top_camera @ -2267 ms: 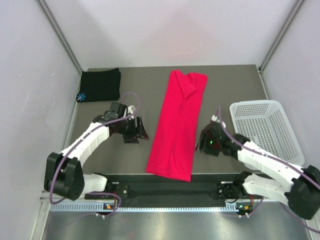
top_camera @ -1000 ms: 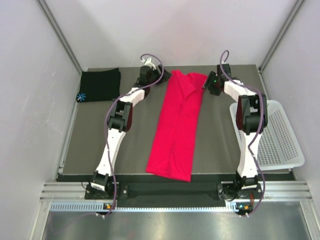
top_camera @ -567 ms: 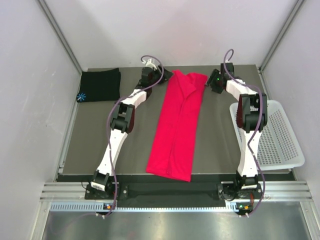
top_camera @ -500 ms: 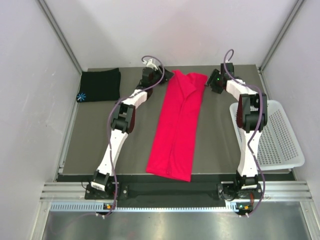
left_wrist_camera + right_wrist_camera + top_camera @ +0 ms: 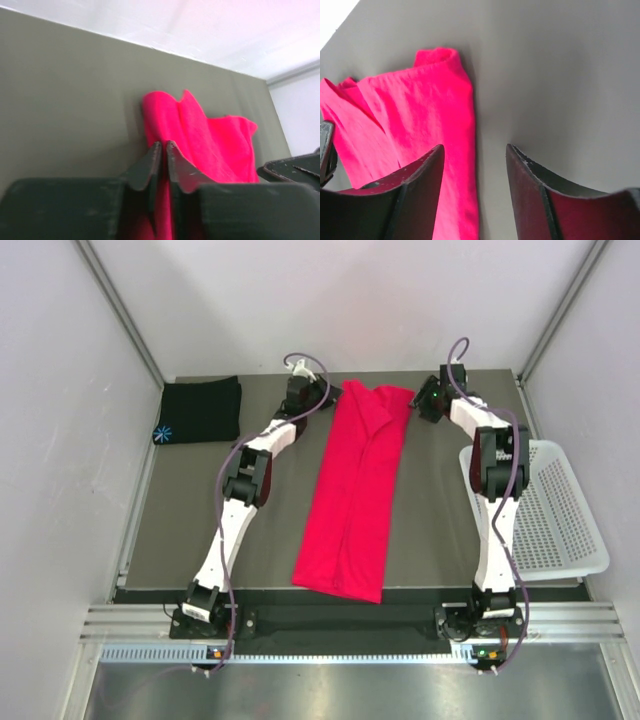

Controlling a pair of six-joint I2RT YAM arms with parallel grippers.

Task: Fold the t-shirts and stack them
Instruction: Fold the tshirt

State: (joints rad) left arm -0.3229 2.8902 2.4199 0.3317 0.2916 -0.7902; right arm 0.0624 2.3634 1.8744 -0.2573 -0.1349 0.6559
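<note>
Far left, overhead only: black t-shirt point(image 5: 200, 410)

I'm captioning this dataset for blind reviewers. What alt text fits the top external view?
Both arms reach to the far edge of the table, the left gripper and right gripper at the far corners of a long, folded red-pink t-shirt. A folded black t-shirt lies far left; a white basket sits at the right.
</note>
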